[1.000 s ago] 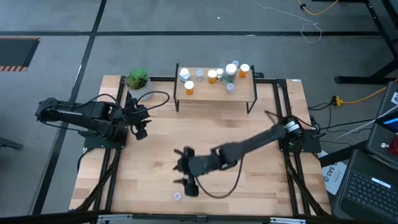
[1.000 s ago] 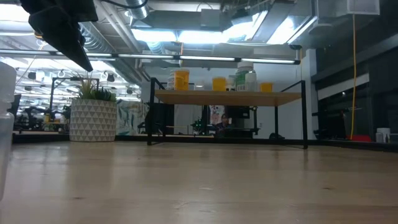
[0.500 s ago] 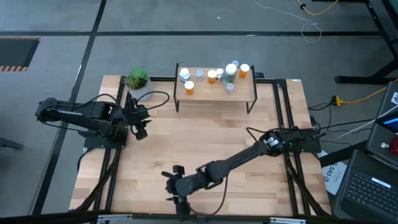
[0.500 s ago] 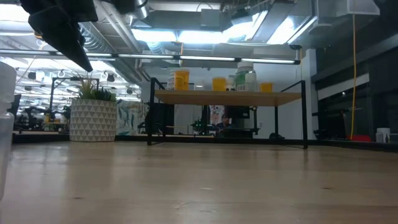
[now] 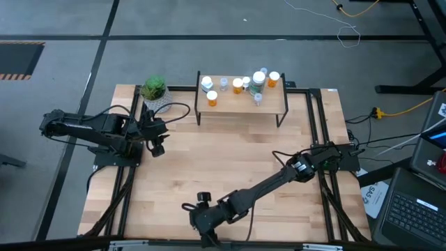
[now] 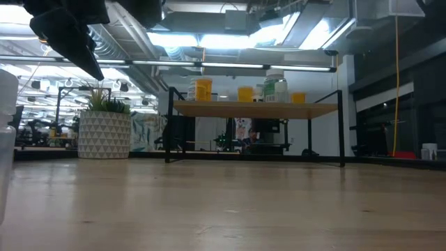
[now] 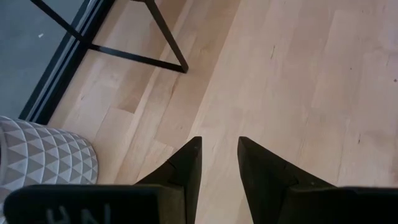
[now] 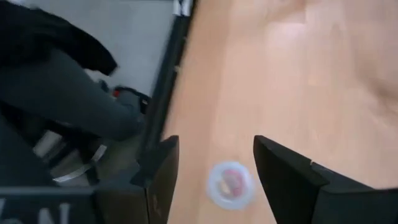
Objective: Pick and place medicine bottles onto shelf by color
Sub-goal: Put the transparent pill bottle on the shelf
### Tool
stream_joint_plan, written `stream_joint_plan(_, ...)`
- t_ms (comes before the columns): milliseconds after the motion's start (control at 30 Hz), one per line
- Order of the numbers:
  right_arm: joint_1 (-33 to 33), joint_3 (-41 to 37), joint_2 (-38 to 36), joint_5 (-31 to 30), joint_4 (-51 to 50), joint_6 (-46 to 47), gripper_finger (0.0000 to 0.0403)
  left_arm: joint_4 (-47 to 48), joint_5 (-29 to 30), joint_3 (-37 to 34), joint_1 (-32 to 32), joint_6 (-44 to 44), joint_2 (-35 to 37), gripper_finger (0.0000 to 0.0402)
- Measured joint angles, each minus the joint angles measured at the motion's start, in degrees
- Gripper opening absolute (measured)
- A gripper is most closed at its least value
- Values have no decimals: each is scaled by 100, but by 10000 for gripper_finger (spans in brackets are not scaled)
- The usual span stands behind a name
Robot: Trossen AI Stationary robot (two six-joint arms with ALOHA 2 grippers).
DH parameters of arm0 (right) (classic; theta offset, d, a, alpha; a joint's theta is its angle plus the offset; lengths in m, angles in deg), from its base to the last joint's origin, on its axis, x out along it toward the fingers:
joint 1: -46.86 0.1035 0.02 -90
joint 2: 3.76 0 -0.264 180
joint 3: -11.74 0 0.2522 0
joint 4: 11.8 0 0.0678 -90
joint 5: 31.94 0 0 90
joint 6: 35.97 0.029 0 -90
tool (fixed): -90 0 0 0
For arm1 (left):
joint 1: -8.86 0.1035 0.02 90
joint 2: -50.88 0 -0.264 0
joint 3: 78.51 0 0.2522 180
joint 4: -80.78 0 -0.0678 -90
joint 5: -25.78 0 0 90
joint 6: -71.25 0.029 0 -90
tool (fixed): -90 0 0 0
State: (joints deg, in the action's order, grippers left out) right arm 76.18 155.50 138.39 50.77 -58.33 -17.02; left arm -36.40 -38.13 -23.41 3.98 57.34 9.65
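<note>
One tiny clear bottle with a white cap (image 8: 230,185) stands on the tabletop close to the near edge. My right gripper (image 8: 214,143) is open, with a finger on either side of it, not touching. In the high view my right gripper (image 5: 201,223) covers that bottle. The other medicine bottles (image 5: 239,85), orange, white, greenish and tiny ones, stand on the shelf (image 5: 241,104) at the far side, also seen as the shelf (image 6: 254,109) in the low view. My left gripper (image 5: 157,144) waits open above the table's left part, as my left gripper (image 7: 217,143) shows over bare wood.
A green plant in a white patterned pot (image 5: 155,90) stands left of the shelf, with the pot (image 7: 43,158) close beside my left gripper. The table's near edge and a black frame rail (image 8: 165,81) run right beside the tiny bottle. Bare wood (image 5: 230,153) lies between shelf and right arm.
My right arm has reached toward the table's near edge and a little left. Its gripper has come over the tiny bottle, which showed bare on the wood a second ago and is now hidden under it in the high view. The bottle has stayed in place.
</note>
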Motion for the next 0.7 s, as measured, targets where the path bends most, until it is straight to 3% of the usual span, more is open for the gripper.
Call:
stream_joint_plan(100,-2,0,0,-168,-136,-266,208,0,0,0,-1,0,0,98)
stream_joint_plan(500,0,20,0,93,208,-728,208,-9,0,0,-2,61,2,98)
stream_joint_plan(700,-27,-19,0,121,-22,232,210,-20,0,0,-2,61,0,98)
